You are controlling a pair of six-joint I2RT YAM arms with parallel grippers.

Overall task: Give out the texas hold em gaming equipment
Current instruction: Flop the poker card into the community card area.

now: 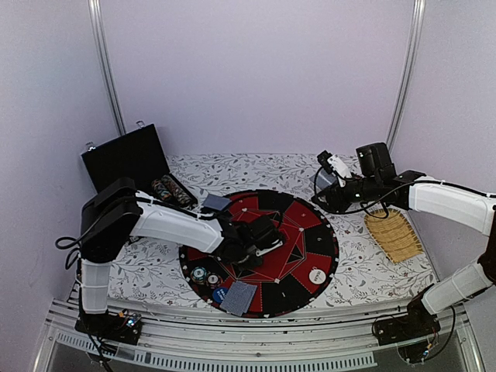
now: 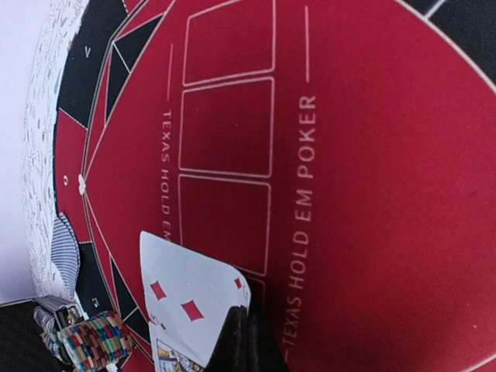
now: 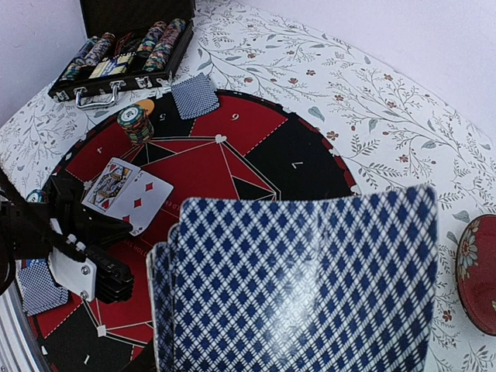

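My left gripper is shut on the corner of a face-up diamonds card, low over the red middle of the round poker mat. A second face-up picture card lies partly under it. My right gripper hovers at the mat's far right edge and holds a deck of blue-checked cards; the deck hides its fingers. Face-down cards lie at the mat's near edge and far edge. Striped chips and a blue disc sit near left, and a white disc near right.
An open black case with rows of chips stands at the back left. A straw-coloured slatted mat lies right of the poker mat. A dark red plate shows at the right edge of the right wrist view.
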